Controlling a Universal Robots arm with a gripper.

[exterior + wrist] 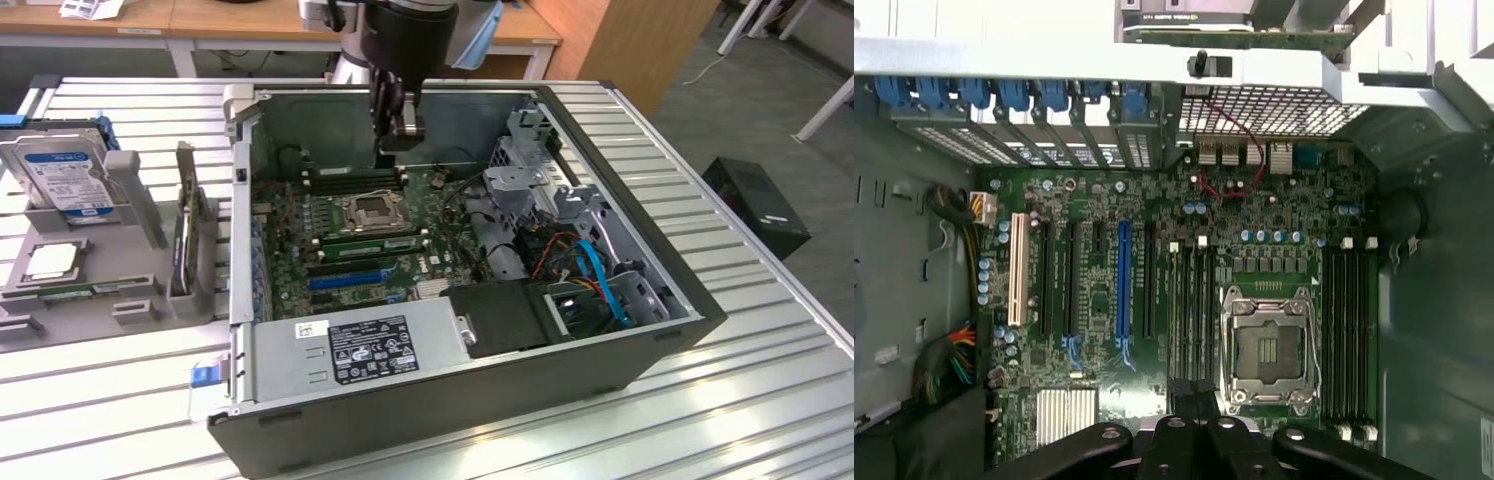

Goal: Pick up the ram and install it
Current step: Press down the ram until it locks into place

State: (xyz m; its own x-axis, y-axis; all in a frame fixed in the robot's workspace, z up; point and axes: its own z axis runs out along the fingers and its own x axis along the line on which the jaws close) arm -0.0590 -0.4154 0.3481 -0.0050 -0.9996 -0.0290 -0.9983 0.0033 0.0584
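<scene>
My gripper (400,138) hangs over the far end of the motherboard (300,225) inside the open computer case (627,345), well above the board. Its black fingers (1194,398) are pressed together with nothing visible between them. A long thin green ram stick (371,243) sits in a black memory slot beside the CPU socket (368,212). More memory slots (354,178) lie on the socket's other side, below the gripper. In the wrist view, two banks of black memory slots (1192,310) (1349,330) flank the CPU socket (1269,350).
A grey parts holder (127,300) stands on the slatted table at the exterior view's left, with a hard drive (64,172), an upright card (187,240) and a CPU chip (54,260). Inside the case are a power supply (360,350), drive cage (534,185) and cables (601,280).
</scene>
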